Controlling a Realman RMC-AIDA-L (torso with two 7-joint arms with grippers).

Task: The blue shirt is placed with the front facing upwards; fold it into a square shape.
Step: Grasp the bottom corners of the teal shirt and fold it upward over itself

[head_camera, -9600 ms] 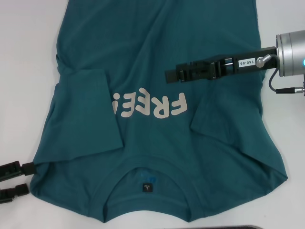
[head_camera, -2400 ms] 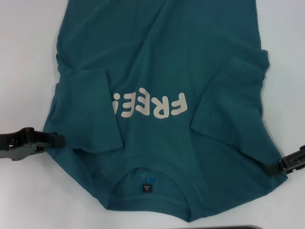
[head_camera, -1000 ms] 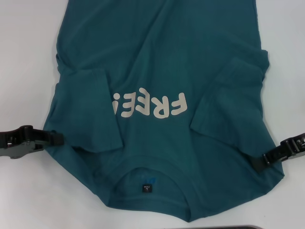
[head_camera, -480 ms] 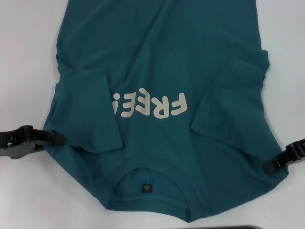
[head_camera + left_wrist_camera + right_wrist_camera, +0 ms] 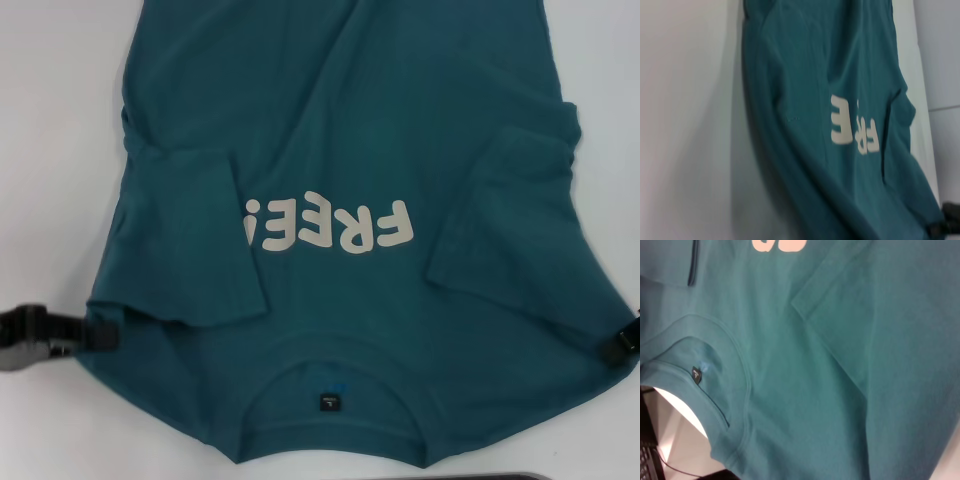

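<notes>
Shirt (image 5: 350, 150) lies face up on the table (image 5: 50, 120), sleeves folded in, collar nearest us. Left gripper (image 5: 95, 335) and right gripper (image 5: 622, 345) meet its shoulder edges; both are closed on the cloth. An uneven lift would skew the fold.

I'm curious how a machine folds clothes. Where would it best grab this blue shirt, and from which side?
Probably at the two shoulder corners of the blue shirt, each approached from its own outer side. The sleeves are already folded in and the left gripper and right gripper sit at those edges.
</notes>
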